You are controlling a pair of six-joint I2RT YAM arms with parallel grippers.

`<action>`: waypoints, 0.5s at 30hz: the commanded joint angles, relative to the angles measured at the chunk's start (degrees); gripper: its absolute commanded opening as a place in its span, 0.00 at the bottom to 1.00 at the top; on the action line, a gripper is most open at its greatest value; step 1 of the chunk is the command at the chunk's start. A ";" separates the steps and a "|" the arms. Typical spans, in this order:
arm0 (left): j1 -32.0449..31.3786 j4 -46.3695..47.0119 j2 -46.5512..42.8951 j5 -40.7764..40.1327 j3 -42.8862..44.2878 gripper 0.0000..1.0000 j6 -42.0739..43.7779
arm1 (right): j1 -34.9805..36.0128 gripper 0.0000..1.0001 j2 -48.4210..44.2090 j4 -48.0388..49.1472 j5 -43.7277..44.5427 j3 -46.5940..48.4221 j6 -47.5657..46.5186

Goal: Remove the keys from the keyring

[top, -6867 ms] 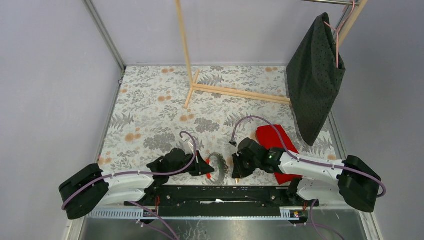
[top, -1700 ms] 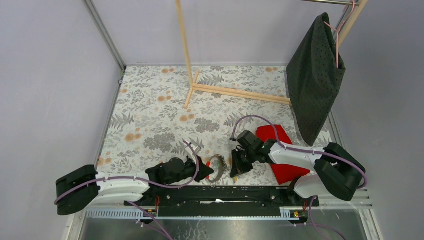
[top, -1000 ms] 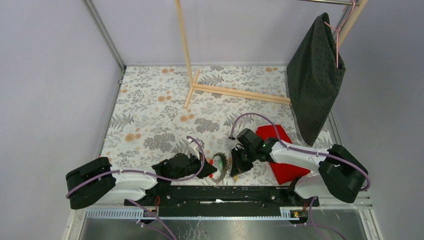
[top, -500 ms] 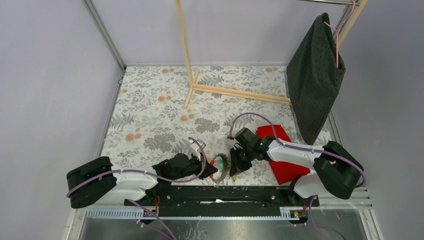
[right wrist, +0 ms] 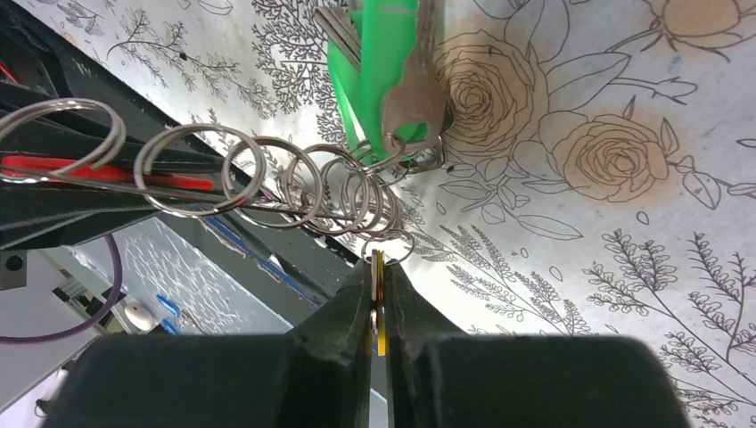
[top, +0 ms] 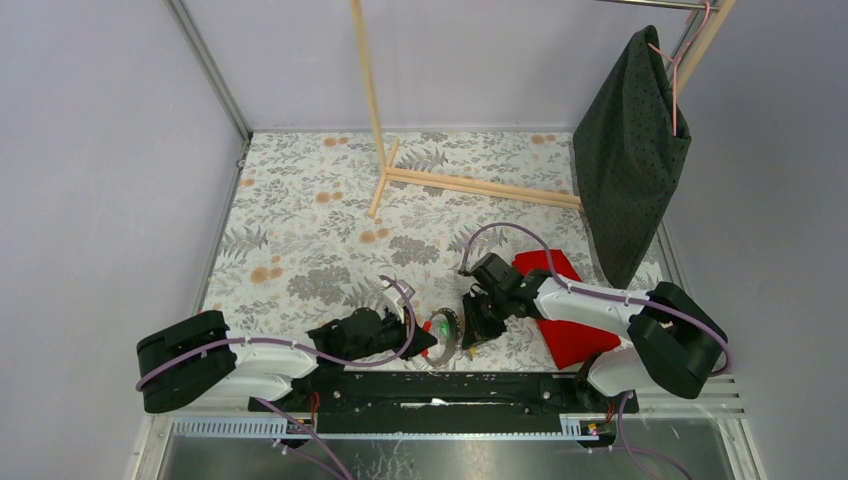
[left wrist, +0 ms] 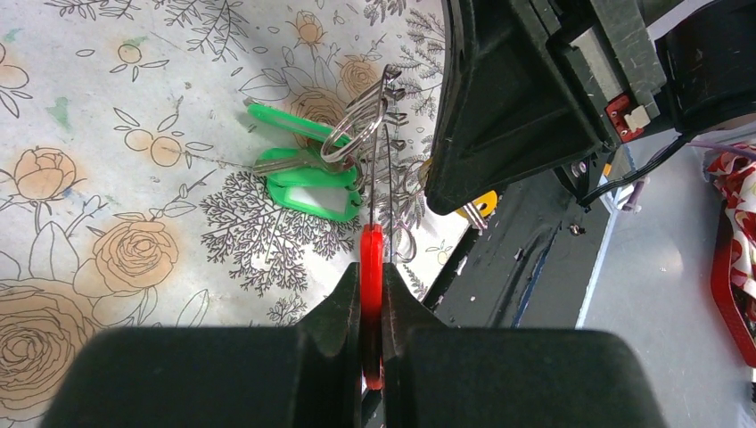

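Top view: the keyring point(top: 446, 336) still stands on edge at lower centre between the left gripper point(top: 427, 344) and the right gripper point(top: 478, 333), which has edged toward the upper right. Left wrist view: the left gripper point(left wrist: 372, 283) stays clenched on a red tag point(left wrist: 372, 254) at centre, with green tags point(left wrist: 308, 187) hanging above it. Right wrist view: the right gripper point(right wrist: 378, 290) stays clamped on the yellow key point(right wrist: 379, 267) at lower centre, the small rings point(right wrist: 267, 178) strung toward the upper left. The bundle looks braced for pulling, with no key off yet.
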 commanded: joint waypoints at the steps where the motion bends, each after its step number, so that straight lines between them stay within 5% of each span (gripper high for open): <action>1: -0.32 -8.89 1.22 -4.99 -0.48 0.00 2.89 | -0.70 0.00 -1.79 -1.92 0.78 1.66 0.28; 15: -0.31 -8.90 2.97 -8.18 -0.73 0.00 0.52 | -0.70 0.00 -3.69 -3.71 -1.00 2.14 -0.68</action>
